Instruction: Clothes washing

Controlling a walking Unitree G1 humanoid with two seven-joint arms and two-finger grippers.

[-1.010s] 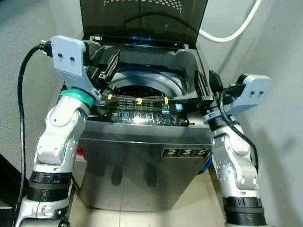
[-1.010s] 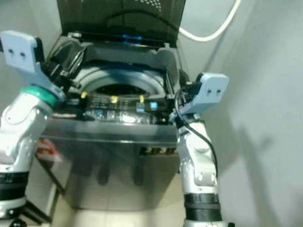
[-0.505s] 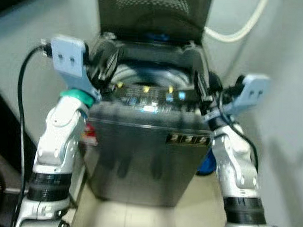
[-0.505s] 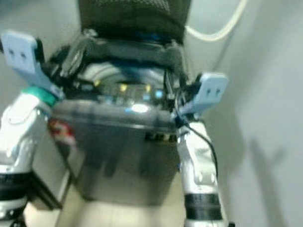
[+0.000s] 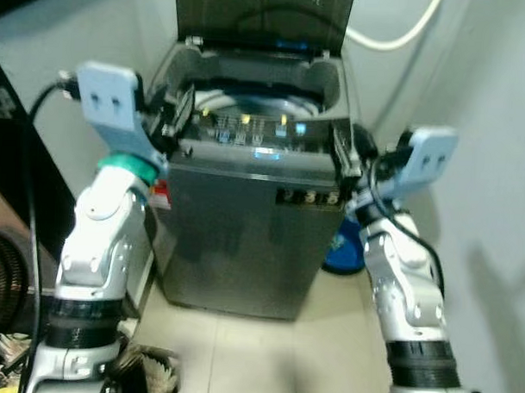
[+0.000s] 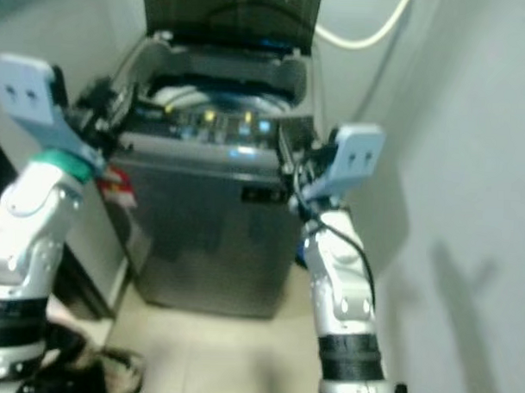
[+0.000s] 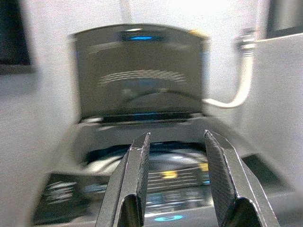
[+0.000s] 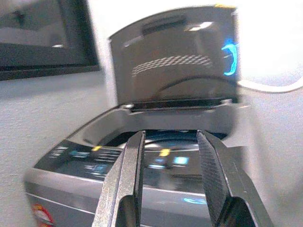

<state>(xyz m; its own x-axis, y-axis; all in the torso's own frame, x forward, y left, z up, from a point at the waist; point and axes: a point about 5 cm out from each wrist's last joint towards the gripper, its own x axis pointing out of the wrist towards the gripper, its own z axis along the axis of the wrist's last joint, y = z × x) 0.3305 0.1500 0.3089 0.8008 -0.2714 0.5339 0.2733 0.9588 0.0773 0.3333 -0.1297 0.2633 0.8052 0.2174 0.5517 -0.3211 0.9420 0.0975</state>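
A grey top-loading washing machine (image 5: 244, 222) stands ahead with its dark lid (image 5: 264, 15) raised against the wall. The lit control panel (image 5: 252, 131) runs along its front edge, and the drum opening (image 5: 248, 105) lies behind it. No clothes can be made out inside. My left gripper (image 5: 177, 116) is raised at the machine's front left corner, open and holding nothing (image 7: 176, 137). My right gripper (image 5: 349, 152) hangs at the front right corner, also open and holding nothing (image 8: 170, 135). Both point toward the lid.
A white hose (image 5: 397, 37) loops down the wall behind the machine. A blue object (image 5: 340, 251) sits on the floor to its right, close to the right-hand wall (image 5: 496, 170). Dark furniture (image 5: 5, 153) stands to the left, and a dark bundle (image 5: 148, 374) lies by my feet.
The whole picture has shifted: the machine now looks smaller and farther off, with more floor showing, so the camera has drawn back. Both grippers stay raised and open.
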